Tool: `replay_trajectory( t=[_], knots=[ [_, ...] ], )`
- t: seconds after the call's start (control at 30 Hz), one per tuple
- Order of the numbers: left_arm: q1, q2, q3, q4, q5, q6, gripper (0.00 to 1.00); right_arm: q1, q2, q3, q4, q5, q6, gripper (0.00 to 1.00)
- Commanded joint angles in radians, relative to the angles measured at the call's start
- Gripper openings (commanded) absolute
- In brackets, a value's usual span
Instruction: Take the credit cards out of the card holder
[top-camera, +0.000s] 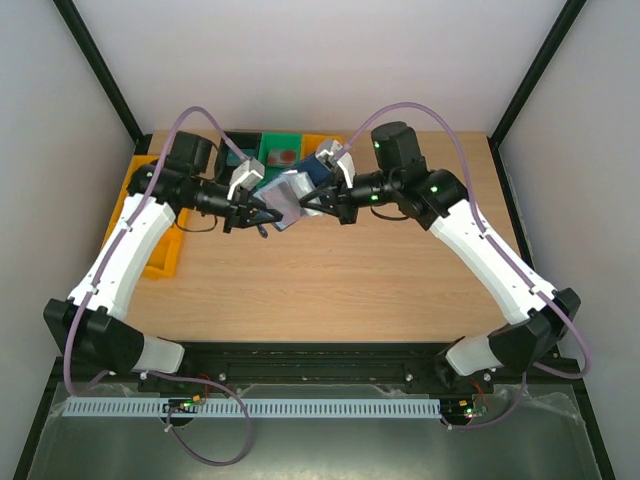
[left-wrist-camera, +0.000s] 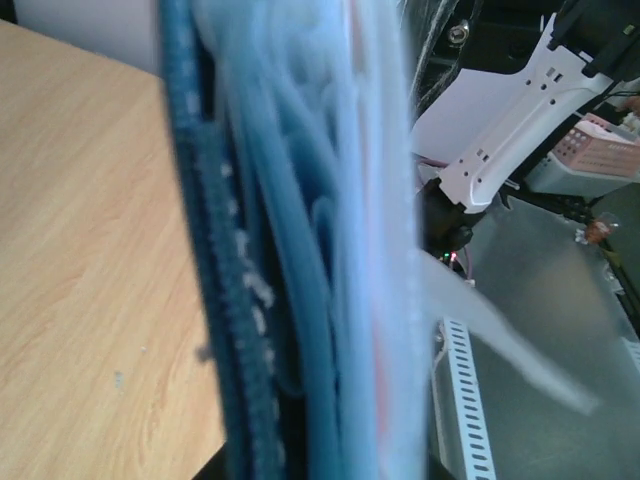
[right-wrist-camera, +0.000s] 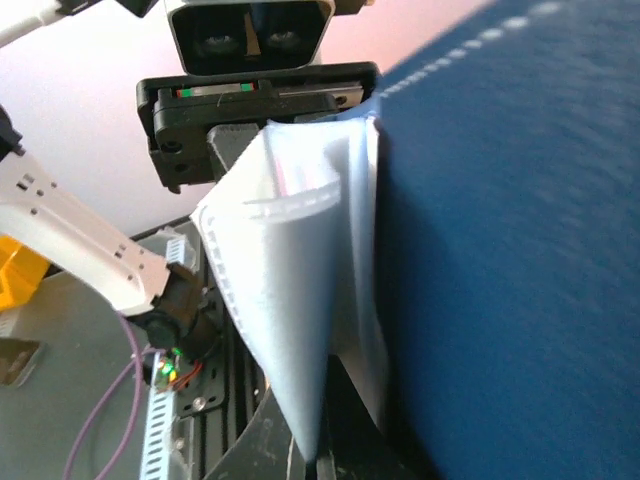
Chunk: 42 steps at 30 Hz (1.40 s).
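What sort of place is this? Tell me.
Probably a robot lab test cell: white walls in a black frame, a wooden table with two arms bolted at its edge, coloured bins at the back.

No text, label or number can be read anywhere.
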Motion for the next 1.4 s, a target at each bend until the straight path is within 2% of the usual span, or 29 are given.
replay_trajectory(
  t=[0.0,0.07,0.1,0.13,0.17,0.2,0.27,0.37,0.5,0.67,0.8,0.97,1.0,1.03,1.1,1.27,1.3,1.37],
  knots=[
    [0.024,-0.043,0.055,0.045,-0.004,-0.09,0.02,0.002,-0.071,-0.061,0.13,0.106,0.053,0.02],
    [0.024,-0.053,0.057,0.069,-0.052,-0.159,0.02,-0.003,-0.094,-0.093,0.17,0.216,0.093,0.08],
    [0.025,-0.059,0.056,0.084,-0.091,-0.191,0.02,-0.004,-0.103,-0.102,0.18,0.265,0.106,0.22],
    [0.025,-0.063,0.058,0.099,-0.146,-0.225,0.02,-0.005,-0.114,-0.111,0.193,0.331,0.119,0.47],
    [0.025,-0.066,0.06,0.114,-0.209,-0.255,0.02,-0.005,-0.126,-0.121,0.213,0.397,0.136,0.66],
    [0.024,-0.069,0.061,0.127,-0.267,-0.284,0.02,-0.005,-0.14,-0.132,0.232,0.457,0.153,0.79],
    [0.024,-0.074,0.061,0.148,-0.338,-0.321,0.02,-0.001,-0.161,-0.148,0.271,0.538,0.183,0.89],
    [0.023,-0.07,0.063,0.148,-0.301,-0.322,0.02,0.051,-0.182,-0.177,0.339,0.523,0.179,0.99],
    [0.012,-0.066,0.076,0.114,-0.27,-0.285,0.02,0.12,-0.183,-0.239,0.466,0.6,0.163,0.99],
    [-0.011,-0.062,0.068,0.11,-0.266,-0.277,0.02,0.139,-0.084,-0.189,0.506,0.549,0.186,0.99],
    [-0.03,-0.057,0.085,0.079,-0.246,-0.239,0.02,0.139,-0.027,-0.168,0.565,0.579,0.24,0.99],
    [-0.035,-0.049,0.103,0.067,-0.22,-0.229,0.02,0.14,0.025,-0.157,0.567,0.505,0.241,0.99],
    [-0.035,-0.047,0.107,0.06,-0.208,-0.223,0.02,0.14,0.031,-0.155,0.564,0.493,0.238,0.98],
    [-0.037,-0.046,0.11,0.056,-0.198,-0.217,0.02,0.14,0.034,-0.154,0.563,0.476,0.236,0.92],
    [-0.037,-0.046,0.115,0.043,-0.185,-0.204,0.02,0.14,0.031,-0.159,0.574,0.447,0.239,0.61],
    [-0.036,-0.051,0.13,-0.004,-0.134,-0.143,0.02,0.139,0.004,-0.185,0.609,0.398,0.237,0.11],
    [-0.034,-0.052,0.134,-0.013,-0.124,-0.132,0.02,0.138,-0.001,-0.188,0.607,0.397,0.24,0.04],
    [-0.03,-0.053,0.145,-0.035,-0.106,-0.104,0.03,0.135,-0.011,-0.197,0.61,0.383,0.241,0.02]
  ],
)
